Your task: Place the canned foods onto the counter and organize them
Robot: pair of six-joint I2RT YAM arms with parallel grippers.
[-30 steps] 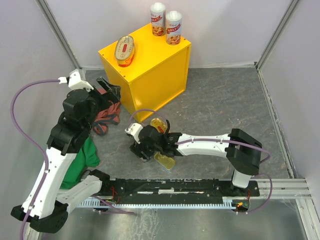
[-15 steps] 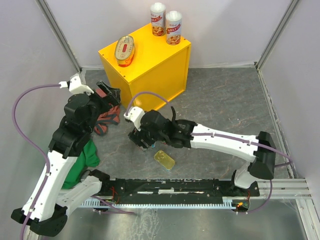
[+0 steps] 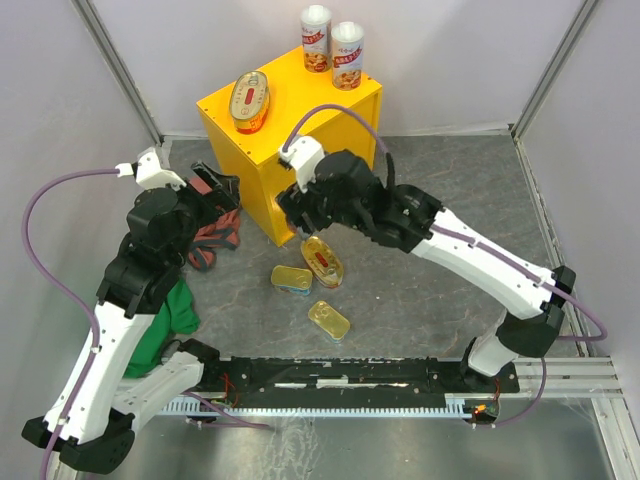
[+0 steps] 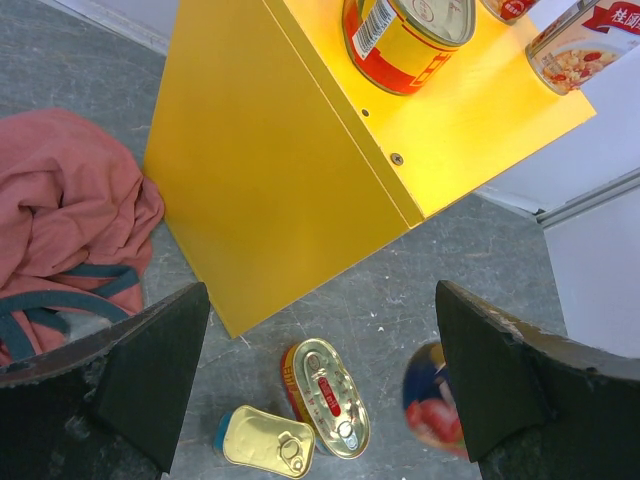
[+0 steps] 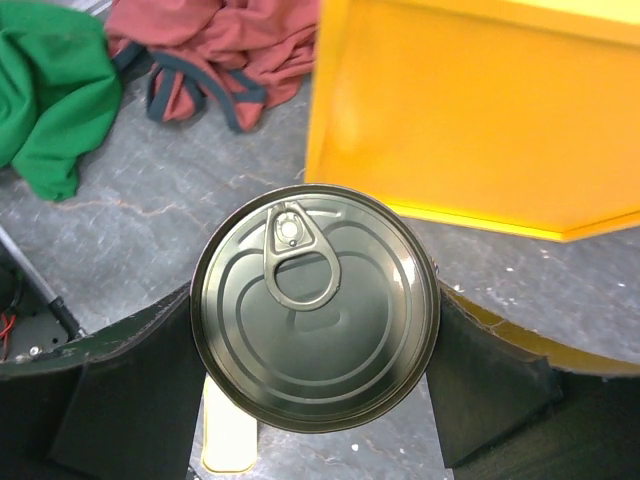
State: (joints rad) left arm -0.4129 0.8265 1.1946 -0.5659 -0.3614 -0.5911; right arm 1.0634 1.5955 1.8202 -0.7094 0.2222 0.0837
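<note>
Between the right fingers [image 5: 130, 385] sits the dark round can [image 5: 315, 305], gripped; left fingers [image 4: 150, 365] stand wide apart.

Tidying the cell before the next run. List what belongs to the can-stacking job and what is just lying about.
Belongs to the job: counter; on it, tall cans and an oval tin; round can held in the right hand; on the floor, a second oval tin and two rectangular tins.
Just lying about: red cloth; green cloth.
</note>
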